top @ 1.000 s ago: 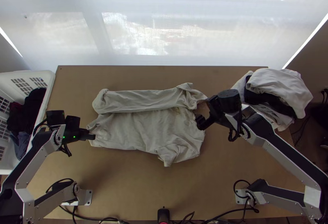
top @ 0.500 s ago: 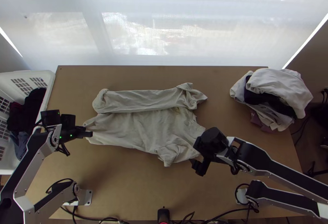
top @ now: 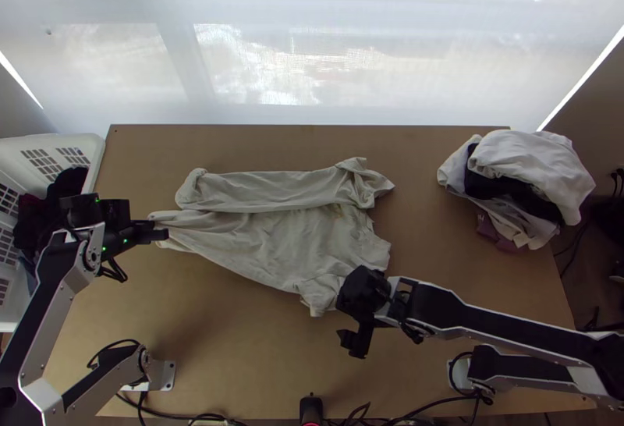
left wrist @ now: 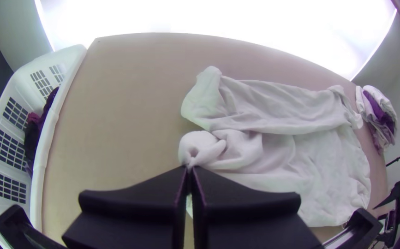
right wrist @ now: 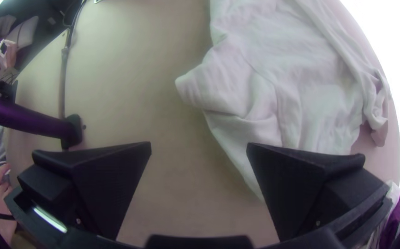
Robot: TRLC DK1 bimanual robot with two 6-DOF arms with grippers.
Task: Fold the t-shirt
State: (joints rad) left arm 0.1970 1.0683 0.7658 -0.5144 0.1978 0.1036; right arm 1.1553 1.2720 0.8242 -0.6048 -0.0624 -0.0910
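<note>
The pale t-shirt (top: 288,243) lies across the middle of the table, its far part folded over in a long strip and its left end drawn to a point. At that point my left gripper (top: 162,234) is shut on the cloth. In the left wrist view, bunched fabric of the shirt (left wrist: 246,147) rises into the closed fingertips of my left gripper (left wrist: 189,169). My right gripper (top: 351,344) is beside the shirt's near right corner. In the right wrist view my right gripper (right wrist: 199,145) stands open, a sleeve (right wrist: 227,87) lying just beyond its fingers.
A white basket (top: 95,161) with dark clothes stands at the table's left edge. A pile of clothes (top: 530,165) sits at the far right corner. Bare tabletop (top: 249,348) lies nearer than the shirt. A small black post (top: 311,409) stands at the near edge.
My left gripper has moved left and slightly away from the near edge, stretching the shirt's left end with it. My right gripper has come from the shirt's right side to its near right corner.
</note>
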